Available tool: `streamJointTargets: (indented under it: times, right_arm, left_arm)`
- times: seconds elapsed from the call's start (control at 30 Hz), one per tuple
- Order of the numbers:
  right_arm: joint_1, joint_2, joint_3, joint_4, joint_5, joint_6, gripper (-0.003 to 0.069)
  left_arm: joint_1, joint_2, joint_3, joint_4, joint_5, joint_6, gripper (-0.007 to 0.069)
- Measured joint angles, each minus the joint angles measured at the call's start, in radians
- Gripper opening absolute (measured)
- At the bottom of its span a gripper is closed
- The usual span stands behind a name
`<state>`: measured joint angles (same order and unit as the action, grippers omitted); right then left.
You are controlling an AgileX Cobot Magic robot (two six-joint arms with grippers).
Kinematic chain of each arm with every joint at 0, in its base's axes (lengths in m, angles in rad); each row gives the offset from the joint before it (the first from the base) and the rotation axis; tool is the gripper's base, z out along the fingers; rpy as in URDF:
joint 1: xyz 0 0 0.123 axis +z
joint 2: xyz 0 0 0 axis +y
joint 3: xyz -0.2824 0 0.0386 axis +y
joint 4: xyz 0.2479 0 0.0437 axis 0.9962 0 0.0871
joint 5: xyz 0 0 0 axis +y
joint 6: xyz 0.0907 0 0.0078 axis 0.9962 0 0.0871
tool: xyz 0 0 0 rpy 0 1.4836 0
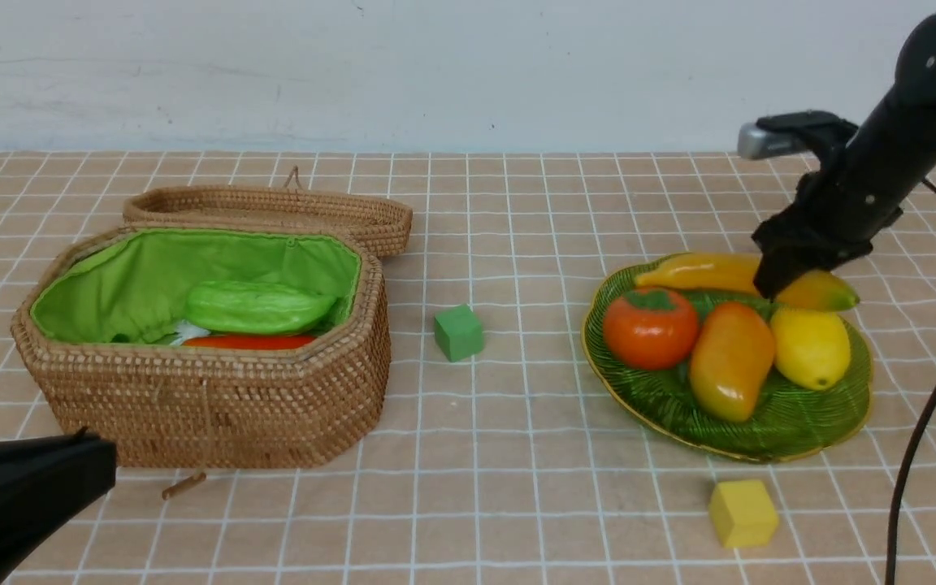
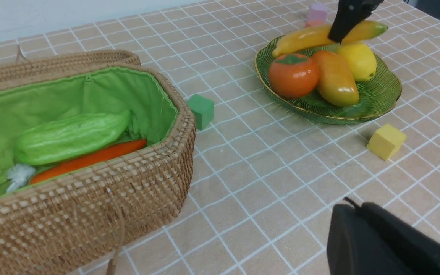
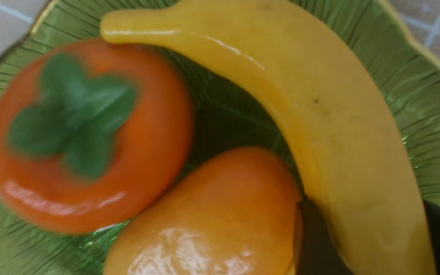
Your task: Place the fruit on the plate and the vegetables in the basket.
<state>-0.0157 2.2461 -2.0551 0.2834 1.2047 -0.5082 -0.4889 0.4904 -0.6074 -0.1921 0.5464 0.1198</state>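
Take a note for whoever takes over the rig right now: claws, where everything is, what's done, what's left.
Right claw: fingers on either side of the banana on the plate; gripping or released, unclear.
Left claw: raised near the basket, shut.
Done: persimmon, mango, lemon and banana on plate; gourd and carrot in basket.
Left: probably free the banana, retract. No other produce in view.

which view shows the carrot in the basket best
The left wrist view: it looks down into the basket, showing most of the orange carrot lying under the green gourd. The front view shows only a thin orange sliver above the wicker rim. The right wrist view shows none of it.
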Motion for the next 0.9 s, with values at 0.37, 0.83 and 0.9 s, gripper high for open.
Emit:
streamJointTargets:
  times: [0.37,0.83,0.9]
  right_arm:
    - [0.0,-0.015,0.018,0.002,-0.041,-0.001,0.0524]
    - [0.0,-0.488,0.245,-0.026,0.025,0.225,0.0188]
    - [0.0,-0.613,0.374,-0.026,0.03,0.23,0.0071]
  left_arm:
    - [0.0,0.0,0.0,0.0,-0.001,0.007,0.0008]
    - [0.0,-0.188,0.042,-0.005,-0.131,0.005,-0.0013]
    - [0.0,-0.273,0.093,-0.013,-0.151,-0.01,-0.0013]
